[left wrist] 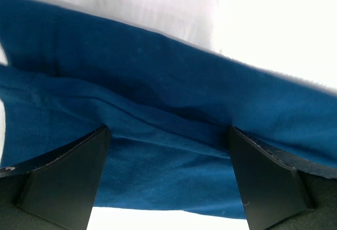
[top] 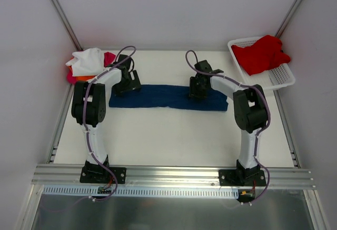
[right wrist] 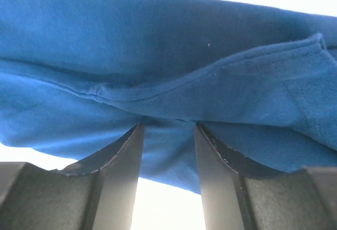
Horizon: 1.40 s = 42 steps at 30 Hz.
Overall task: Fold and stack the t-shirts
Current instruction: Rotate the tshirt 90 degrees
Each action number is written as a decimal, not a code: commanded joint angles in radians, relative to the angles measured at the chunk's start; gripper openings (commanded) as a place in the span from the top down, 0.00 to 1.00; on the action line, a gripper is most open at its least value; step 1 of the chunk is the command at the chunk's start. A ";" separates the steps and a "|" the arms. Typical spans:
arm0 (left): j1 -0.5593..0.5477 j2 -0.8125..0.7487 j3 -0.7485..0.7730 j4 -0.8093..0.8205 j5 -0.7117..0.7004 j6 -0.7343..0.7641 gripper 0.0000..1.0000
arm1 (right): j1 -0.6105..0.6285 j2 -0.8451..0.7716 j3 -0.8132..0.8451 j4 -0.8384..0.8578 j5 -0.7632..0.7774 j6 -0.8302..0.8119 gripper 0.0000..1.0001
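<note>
The navy t-shirt (top: 168,97) lies folded into a long strip across the middle of the table. My left gripper (top: 128,85) is over the strip's left back edge, its jaws wide apart with blue cloth (left wrist: 168,109) lying flat between and beyond the fingertips (left wrist: 168,130). My right gripper (top: 198,92) is on the strip's right half. Its jaws stand a narrow gap apart over a folded seam of the shirt (right wrist: 210,77), and nothing is pinched between them (right wrist: 168,127). A white shirt (top: 88,59) tops a pile with magenta (top: 109,57) and orange (top: 81,76) cloth at the back left.
A white lattice basket (top: 279,77) stands at the back right corner with a red shirt (top: 260,53) heaped in it. Side rails run along both table edges, and a metal rail (top: 174,175) crosses the near edge by the arm bases.
</note>
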 commanded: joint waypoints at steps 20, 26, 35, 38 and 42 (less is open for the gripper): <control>-0.278 -0.175 -0.284 -0.067 -0.017 -0.090 0.06 | -0.023 0.300 0.466 -0.181 -0.081 -0.095 0.52; -0.333 -0.205 -0.337 -0.067 -0.022 -0.113 0.06 | -0.034 0.404 0.630 -0.247 -0.099 -0.140 0.51; -0.414 -0.153 -0.330 -0.067 -0.009 -0.151 0.06 | -0.040 0.514 0.759 -0.253 -0.204 -0.152 0.49; -0.451 -0.107 -0.296 -0.067 0.003 -0.159 0.06 | -0.037 0.533 0.781 -0.239 -0.241 -0.142 0.48; -0.503 -0.046 -0.246 -0.066 0.018 -0.168 0.06 | -0.034 0.542 0.790 -0.219 -0.293 -0.135 0.48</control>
